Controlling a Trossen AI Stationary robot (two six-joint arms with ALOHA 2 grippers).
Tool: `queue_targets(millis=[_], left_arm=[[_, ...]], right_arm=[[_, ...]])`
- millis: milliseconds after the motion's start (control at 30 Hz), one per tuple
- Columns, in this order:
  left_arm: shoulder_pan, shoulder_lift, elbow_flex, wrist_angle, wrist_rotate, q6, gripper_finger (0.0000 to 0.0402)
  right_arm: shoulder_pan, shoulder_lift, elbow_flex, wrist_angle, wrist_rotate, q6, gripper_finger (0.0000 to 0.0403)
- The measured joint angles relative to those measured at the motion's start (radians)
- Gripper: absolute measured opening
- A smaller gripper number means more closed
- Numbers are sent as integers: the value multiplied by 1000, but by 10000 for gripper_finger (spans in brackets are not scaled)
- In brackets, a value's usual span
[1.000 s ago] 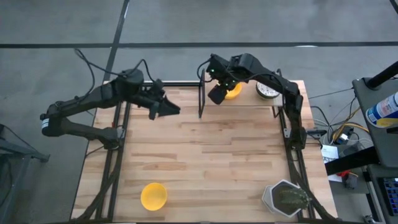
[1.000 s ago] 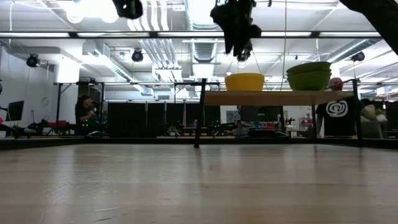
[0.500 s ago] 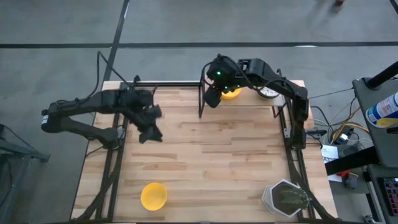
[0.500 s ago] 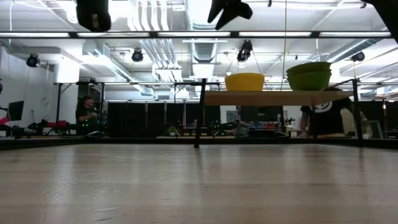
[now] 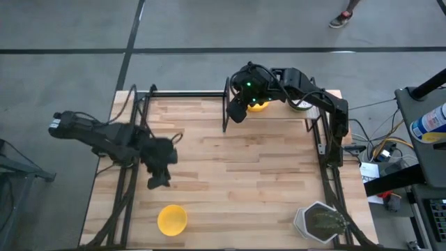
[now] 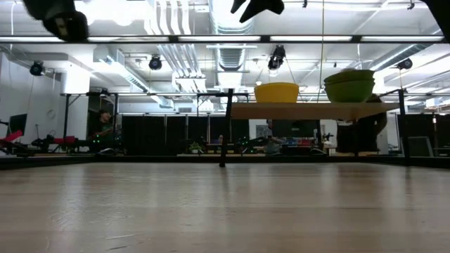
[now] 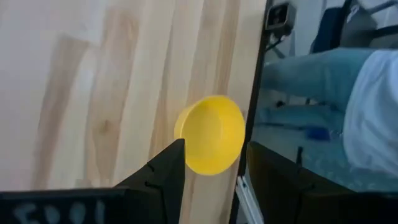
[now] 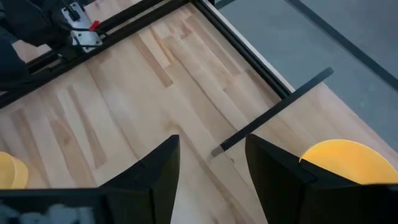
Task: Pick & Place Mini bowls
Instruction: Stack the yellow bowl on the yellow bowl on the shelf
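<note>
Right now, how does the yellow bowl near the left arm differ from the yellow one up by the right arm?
The near yellow bowl sits on the tabletop; the far yellow bowl sits on the raised shelf. The left gripper is beside the near bowl, the right gripper beside the far one. Both are plain yellow and ungripped.

One small round bright yellow bowl [image 5: 172, 219] lies on the wooden table [image 5: 237, 174] near its front edge, on the left side. It sits upright. A second yellow bowl [image 6: 276, 92] sits upright on a raised wooden shelf [image 6: 316, 110] at the back. Beside it on the shelf stands a stack of bowls [image 6: 349, 85] that looks green from the side; its inside is white with speckles.
</note>
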Motion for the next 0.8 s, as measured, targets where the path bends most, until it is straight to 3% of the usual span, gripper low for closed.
queue_targets(millis=[233,400,800], left_arm=[[-219,17,-97,120,-195,-191,163],[-318,55,-162,134,-285,-354,163],[-421,195,-285,375,-289,-477,163]], right_arm=[[30,-9,0,-4,-20,-25,180],[61,-10,0,-4,-46,-35,180],[85,-10,0,-4,-49,-79,180]])
